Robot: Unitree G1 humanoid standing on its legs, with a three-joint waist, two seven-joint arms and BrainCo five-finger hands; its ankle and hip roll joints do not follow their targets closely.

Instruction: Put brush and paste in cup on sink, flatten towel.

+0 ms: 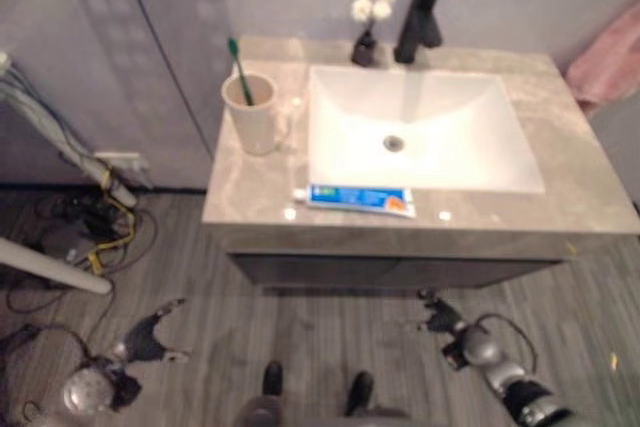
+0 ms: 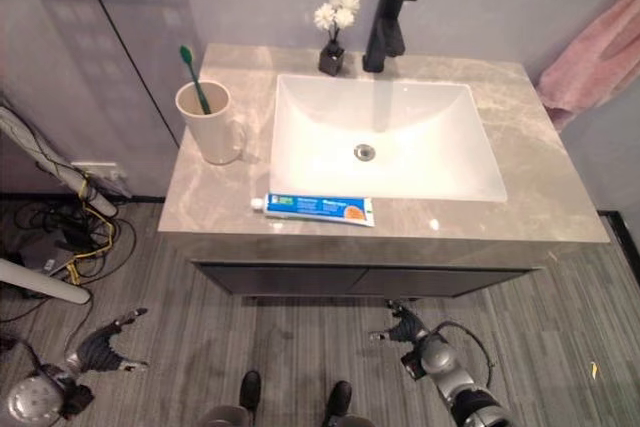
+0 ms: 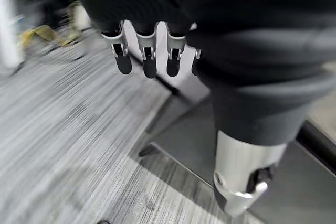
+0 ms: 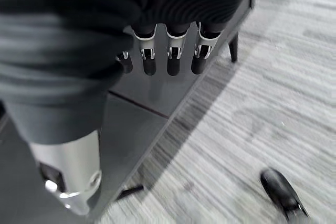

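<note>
Marbled counter: flat paste tube, cylindrical cup, seemingly plastic brush.

A vanity countertop holds a basin set into its middle. To the basin's left stands a cup with a toothbrush upright inside it. A toothpaste tube lies flat on the counter's front strip, just before the basin's front rim and toward its left end. Behind the basin, at the wall, a faucet rises, with a small vase of flowers just to its left. A towel hangs at the far right, beyond the counter's right edge. Below the counter's front, over the floor, the left hand hangs at lower left and the right hand at lower right, well apart.
</note>
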